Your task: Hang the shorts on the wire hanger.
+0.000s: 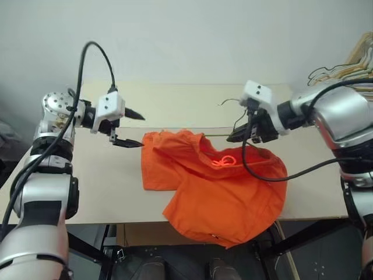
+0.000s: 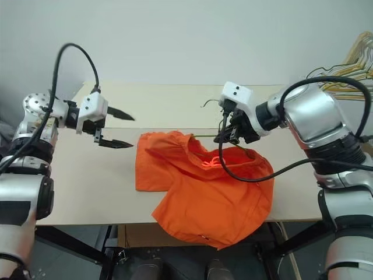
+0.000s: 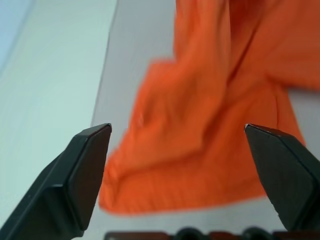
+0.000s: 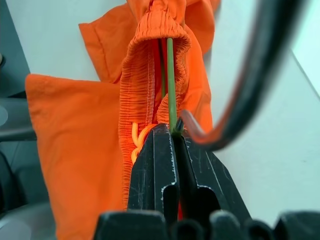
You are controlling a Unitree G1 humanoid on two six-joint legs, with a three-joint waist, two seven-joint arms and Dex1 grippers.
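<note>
The bright orange shorts [image 1: 215,192] lie crumpled on the table [image 1: 87,186], with one leg drooping over its front edge. My right gripper [image 1: 236,138] is shut on the thin wire hanger [image 4: 171,75], just above the shorts' right side. The wire runs from the jaws into the gathered waistband [image 4: 150,60], which is bunched around it. The hanger's hook [image 2: 207,102] sticks up beside the right wrist. My left gripper [image 1: 141,130] is open, level with the shorts' left edge and a short way from it, holding nothing. The orange cloth [image 3: 200,150] lies ahead of its spread fingers.
A bunch of yellowish and pale hangers [image 1: 349,64] hangs at the far right by the wall. A black cable [image 1: 262,178] from my right arm loops across the shorts. The table's front edge [image 1: 116,221] runs close under the hanging cloth.
</note>
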